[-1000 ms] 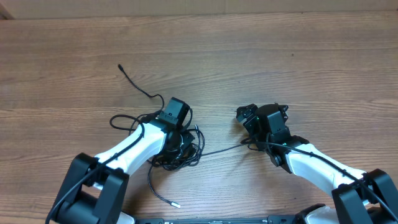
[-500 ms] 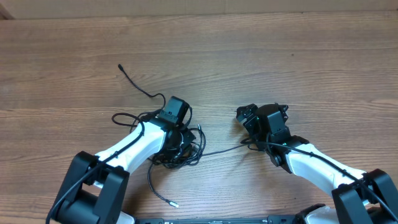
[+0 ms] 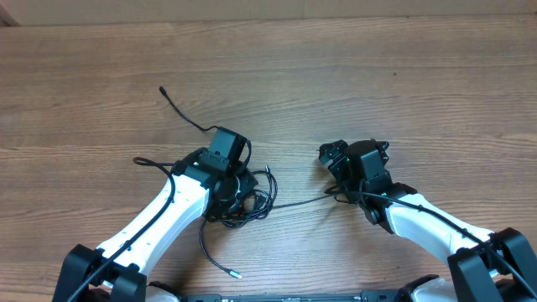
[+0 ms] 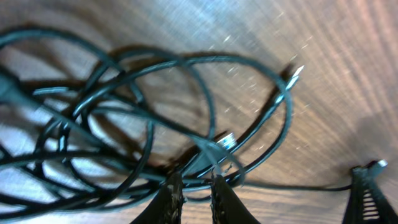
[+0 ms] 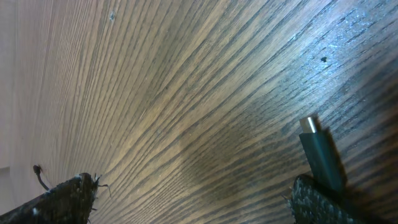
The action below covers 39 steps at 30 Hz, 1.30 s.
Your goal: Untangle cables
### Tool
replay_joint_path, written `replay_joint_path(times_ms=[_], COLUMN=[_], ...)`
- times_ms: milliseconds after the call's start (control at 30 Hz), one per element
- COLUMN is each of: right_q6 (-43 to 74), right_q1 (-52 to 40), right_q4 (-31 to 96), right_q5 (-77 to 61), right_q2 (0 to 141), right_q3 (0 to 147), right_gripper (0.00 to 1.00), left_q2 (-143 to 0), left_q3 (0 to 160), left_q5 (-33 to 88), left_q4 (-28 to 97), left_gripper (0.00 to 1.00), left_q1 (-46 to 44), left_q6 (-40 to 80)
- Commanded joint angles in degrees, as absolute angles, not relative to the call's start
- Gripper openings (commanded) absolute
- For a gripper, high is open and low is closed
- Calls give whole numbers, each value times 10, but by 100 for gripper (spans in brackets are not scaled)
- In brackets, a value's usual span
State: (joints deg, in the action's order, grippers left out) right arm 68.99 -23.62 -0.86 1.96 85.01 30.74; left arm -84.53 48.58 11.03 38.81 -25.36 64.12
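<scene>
The cables [image 3: 248, 200] lie in a black tangle on the wooden table, with one end trailing up left [image 3: 162, 89] and a silvery plug [image 3: 236, 274] in front. My left gripper [image 3: 238, 186] is just above the tangle. In the left wrist view its fingertips [image 4: 174, 180] stand a narrow gap apart, wood showing between them and strands [image 4: 149, 134] crossing right at the tips of the gripper [image 4: 194, 178]. One strand [image 3: 298, 202] runs right toward my right gripper [image 3: 352, 153]. That gripper [image 5: 189, 199] is wide open over bare wood, a black plug [image 5: 320, 152] lying beside one finger [image 5: 317, 202].
The wooden table [image 3: 377, 75] stretches behind and to both sides. Thick black wires run along both white arms [image 3: 436, 222]. A dark ribbed piece [image 4: 368, 186] shows at the lower right of the left wrist view.
My left arm has swung left and its wrist has moved slightly up left; the cable loop at the tangle's left has shifted left. The left jaws have parted a little. The right arm has not moved.
</scene>
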Motion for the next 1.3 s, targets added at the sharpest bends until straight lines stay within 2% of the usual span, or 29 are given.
replay_joint_path(times_ms=[0, 67, 333, 500, 600, 767, 867, 967, 1100, 1267], right_q6=[689, 689, 689, 689, 689, 689, 689, 689, 689, 689], right_q1=[-231, -231, -231, -231, -231, -231, -231, -231, -231, -231], right_q4=[5, 5, 5, 6, 5, 6, 5, 5, 5, 5], right_q5=[34, 34, 34, 34, 34, 34, 34, 34, 34, 34], right_q2=[861, 861, 861, 861, 861, 861, 861, 861, 861, 861], right_q3=[296, 296, 296, 296, 296, 296, 296, 296, 296, 296], right_gripper=[98, 98, 98, 98, 98, 98, 98, 98, 98, 98], left_q2=[-846, -851, -889, -914, -927, -949, -961, -969, -977, -982], left_q3=[485, 485, 485, 485, 485, 485, 485, 485, 485, 485], left_q5=[150, 162, 114, 91, 85, 86, 85, 86, 84, 79], left_q4=[394, 389, 370, 363, 341, 306, 299, 300, 300, 299], left_gripper=[18, 18, 26, 28, 34, 37, 35, 28, 23, 24], left_q1=[-256, -269, -331, -337, -337, -338, -338, -338, -338, -338], left_q6=[648, 647, 696, 717, 718, 718, 718, 718, 718, 718])
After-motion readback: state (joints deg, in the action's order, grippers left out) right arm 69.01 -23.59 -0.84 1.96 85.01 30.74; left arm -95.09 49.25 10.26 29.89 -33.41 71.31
